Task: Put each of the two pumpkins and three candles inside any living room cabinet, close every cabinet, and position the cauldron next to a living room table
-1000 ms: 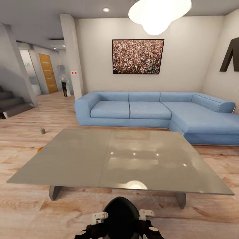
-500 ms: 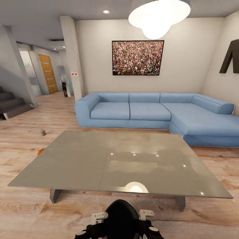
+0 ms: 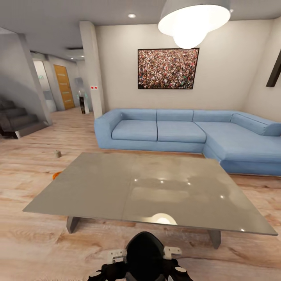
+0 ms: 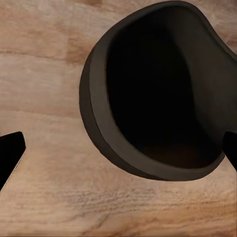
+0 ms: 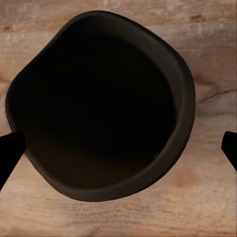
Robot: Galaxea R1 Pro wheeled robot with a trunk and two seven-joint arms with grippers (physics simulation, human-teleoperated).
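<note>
My left end effector (image 4: 118, 158) and right end effector (image 5: 118, 148) look down into the black cauldron (image 3: 145, 255) between them; whether they grasp it, I cannot tell. A pumpkin (image 3: 56, 175) and a candle (image 3: 57, 153) lie on the floor (image 3: 35, 164) beyond the table's (image 3: 148, 187) left edge.

black arms (image 3: 111, 272) with white brackets (image 3: 117, 255) and round white caps (image 3: 180, 269).

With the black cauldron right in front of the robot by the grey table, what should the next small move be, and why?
Probably turn left toward the floor items. The cauldron already sits on the wood floor close to the table's near edge, so that part looks done. A candle and a sliver of orange, likely a pumpkin, lie on the floor past the table's left side.
</note>
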